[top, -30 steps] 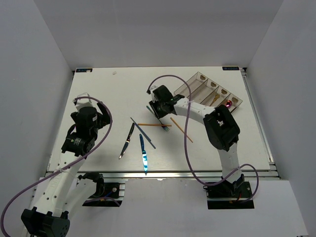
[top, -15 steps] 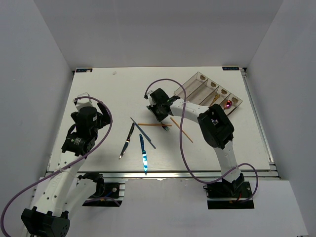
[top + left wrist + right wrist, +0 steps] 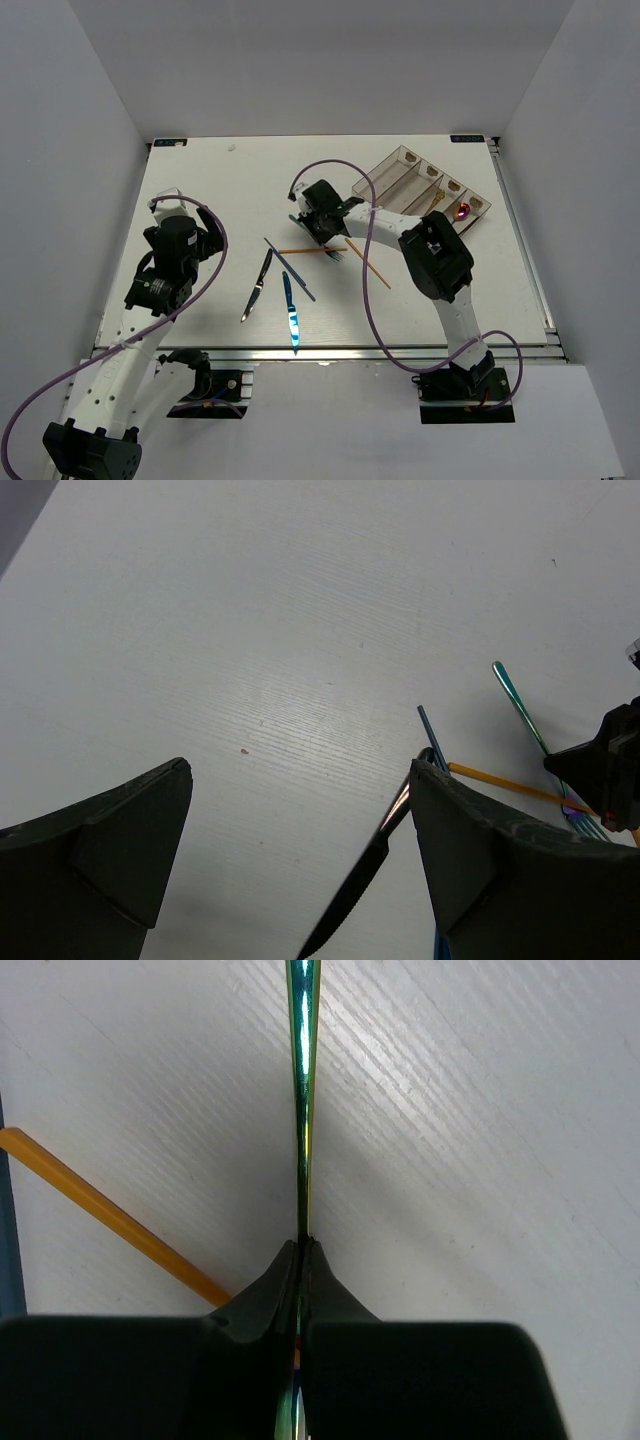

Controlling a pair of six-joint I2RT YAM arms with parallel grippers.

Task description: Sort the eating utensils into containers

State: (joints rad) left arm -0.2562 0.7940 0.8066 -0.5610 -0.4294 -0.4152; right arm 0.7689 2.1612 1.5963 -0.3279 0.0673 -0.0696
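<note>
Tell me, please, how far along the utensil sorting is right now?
Done: the tray holds a gold piece and a purple piece.
In hand: the right gripper is shut on an iridescent green utensil.
Left: a black knife, a blue knife, two blue chopsticks, one orange chopstick and a second orange chopstick lie loose on the table. The left gripper is open and holds nothing.

The smoky clear tray (image 3: 380,170) of four long compartments lies askew at the bench's far right, holding a gold utensil (image 3: 436,201) and a purple one (image 3: 462,211). Mid-bench lie a black knife (image 3: 257,287), a blue knife (image 3: 290,312), two blue chopsticks (image 3: 290,269) and two orange chopsticks (image 3: 305,251), loosely crossed. The iridescent fork (image 3: 302,1110) is pinched at its handle by the right tool (image 3: 302,1260).
</note>
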